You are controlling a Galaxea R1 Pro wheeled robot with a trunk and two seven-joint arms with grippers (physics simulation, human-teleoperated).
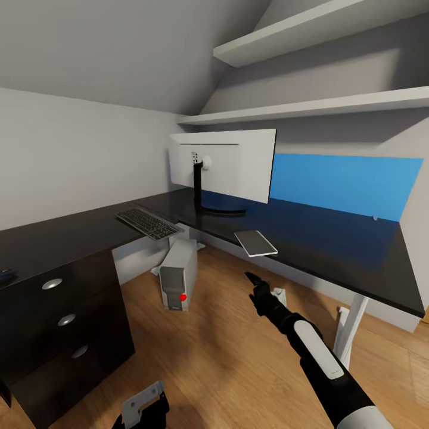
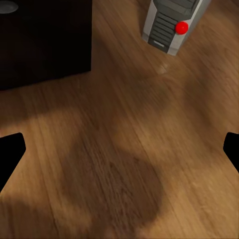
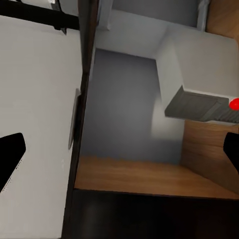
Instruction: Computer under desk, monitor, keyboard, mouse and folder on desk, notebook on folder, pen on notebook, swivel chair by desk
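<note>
Nearest, the right gripper (image 1: 260,285) hangs spread and empty below the worktop (image 1: 333,238) edge. Just above it, the notebook (image 1: 255,242) lies flat at that edge: thin, light, probably slippery; pinch its overhanging rim. Left gripper (image 1: 143,406) also spread.

Monitor (image 1: 229,170) stands on desk (image 1: 333,244) at inner corner, near back edge. Keyboard (image 1: 146,223) lies on desk left of monitor, at front edge, partly over it. Notebook (image 1: 255,243) lies on desk before monitor, at front edge. Computer (image 1: 177,276) stands on floor (image 1: 226,363) under desk, below keyboard, right of drawer unit (image 1: 59,333). Two shelves (image 1: 310,107) hang on wall above desk.
</note>
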